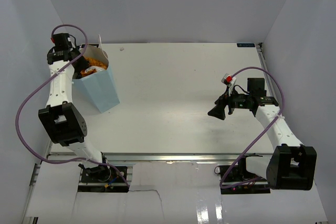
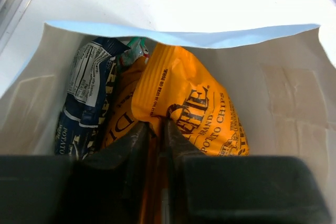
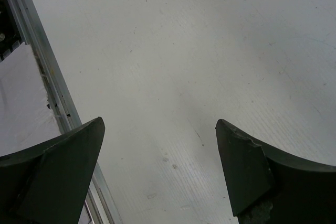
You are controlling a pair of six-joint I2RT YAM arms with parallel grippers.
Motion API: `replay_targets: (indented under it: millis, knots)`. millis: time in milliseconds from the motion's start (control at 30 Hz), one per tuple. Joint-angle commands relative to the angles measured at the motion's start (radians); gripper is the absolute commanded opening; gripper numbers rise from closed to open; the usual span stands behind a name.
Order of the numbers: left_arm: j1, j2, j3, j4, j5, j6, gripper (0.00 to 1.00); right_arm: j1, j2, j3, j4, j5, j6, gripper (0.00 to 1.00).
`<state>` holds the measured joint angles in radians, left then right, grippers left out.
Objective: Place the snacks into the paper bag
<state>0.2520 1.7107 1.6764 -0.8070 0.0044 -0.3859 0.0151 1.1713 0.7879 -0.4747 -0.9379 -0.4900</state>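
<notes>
The light-blue paper bag [image 1: 103, 92] stands at the table's far left, leaning a little. My left gripper [image 1: 84, 62] is at its mouth. In the left wrist view the left gripper [image 2: 157, 128] is shut on the upper edge of the large orange bag [image 2: 194, 103], which sits inside the paper bag [image 2: 184, 36]. A dark blue chip bag [image 2: 84, 93] lies beside it on the left, and a bit of the teal bag [image 2: 137, 46] shows behind. Other packets are hidden. My right gripper [image 1: 217, 112] is open and empty over bare table at the right, as the right wrist view [image 3: 160, 124] also shows.
A metal rail [image 3: 52, 93] runs along the table's near edge, below my right gripper. White walls close in the table on the left, far and right sides. No loose packets show on the table [image 1: 173, 87].
</notes>
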Motion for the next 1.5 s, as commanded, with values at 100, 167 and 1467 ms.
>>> replay_targets:
  millis: [100,167,1467]
  knots:
    - [0.001,-0.083,0.026,0.028,0.048,-0.033,0.62,-0.003,0.004,-0.009,0.013,-0.013,-0.001,0.92]
    - [0.001,-0.128,0.051,0.055,0.077,-0.051,0.73,-0.003,0.002,-0.006,0.015,-0.012,-0.001,0.92]
    - [-0.089,-1.336,-1.060,0.324,0.796,-0.036,0.98,-0.003,-0.202,0.260,-0.061,0.657,0.370,0.90]
